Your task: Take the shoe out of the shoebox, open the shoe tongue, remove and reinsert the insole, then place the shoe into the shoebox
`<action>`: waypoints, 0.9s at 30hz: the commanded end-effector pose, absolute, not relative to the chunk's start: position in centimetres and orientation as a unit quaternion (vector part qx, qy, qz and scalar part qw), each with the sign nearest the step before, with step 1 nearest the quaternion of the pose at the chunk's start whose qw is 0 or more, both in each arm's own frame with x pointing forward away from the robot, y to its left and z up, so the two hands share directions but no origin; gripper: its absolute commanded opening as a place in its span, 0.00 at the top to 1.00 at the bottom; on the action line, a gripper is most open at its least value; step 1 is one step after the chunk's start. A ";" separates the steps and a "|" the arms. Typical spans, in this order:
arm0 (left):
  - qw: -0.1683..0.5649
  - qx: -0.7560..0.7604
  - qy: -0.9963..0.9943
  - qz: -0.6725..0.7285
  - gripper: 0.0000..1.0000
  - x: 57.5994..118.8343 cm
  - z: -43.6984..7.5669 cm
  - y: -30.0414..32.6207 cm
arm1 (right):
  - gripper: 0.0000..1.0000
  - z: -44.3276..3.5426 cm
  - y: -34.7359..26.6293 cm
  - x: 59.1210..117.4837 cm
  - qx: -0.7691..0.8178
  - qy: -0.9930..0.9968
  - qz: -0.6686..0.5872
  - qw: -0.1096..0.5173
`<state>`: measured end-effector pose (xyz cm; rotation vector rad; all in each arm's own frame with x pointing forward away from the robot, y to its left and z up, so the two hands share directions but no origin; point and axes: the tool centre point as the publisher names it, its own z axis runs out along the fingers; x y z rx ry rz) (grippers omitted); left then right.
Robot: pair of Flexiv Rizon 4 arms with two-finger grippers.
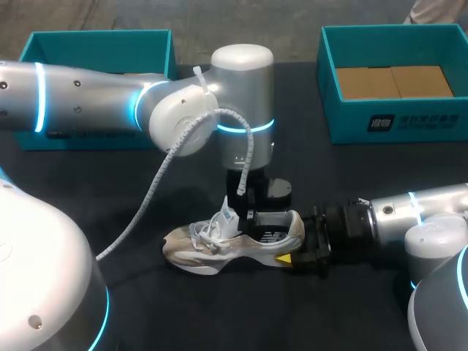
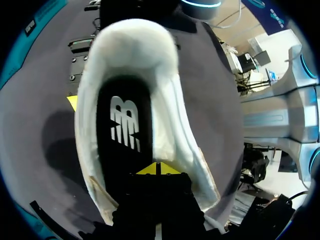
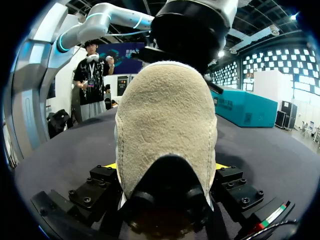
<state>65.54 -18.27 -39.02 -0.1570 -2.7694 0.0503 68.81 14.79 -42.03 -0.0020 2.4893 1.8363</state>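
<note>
Beige suede heel of the white shoe [image 3: 165, 130] sits clamped between right fingers [image 1: 282, 259]; left fingers [image 2: 147, 171], tips together, hover over black insole [image 2: 125, 160].

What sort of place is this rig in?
Likely a robot manipulation test bench: left arm and right arm over a dark table, with one shoe and two teal shoeboxes staged on it.

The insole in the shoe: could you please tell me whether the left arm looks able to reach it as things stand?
Probably yes. The left end effector sits right above the open collar of the shoe, over the insole, with nothing between them, and the right end effector clamps its heel.
</note>
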 end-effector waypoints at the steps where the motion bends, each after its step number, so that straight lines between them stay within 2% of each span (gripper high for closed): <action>1: 0.171 -0.060 -0.983 0.025 1.00 64.7 -38.3 -17.2 | 1.00 -42.2 14.8 68.8 0.000 0.806 0.592 0.024; 16: 0.167 -0.074 -0.983 0.018 1.00 64.3 -38.8 -17.4 | 1.00 -42.2 14.8 68.8 0.000 0.806 0.592 0.024; 27: 0.120 -0.055 -0.991 0.004 1.00 64.1 -41.0 -18.3 | 1.00 -42.2 14.8 68.8 0.000 0.806 0.592 0.024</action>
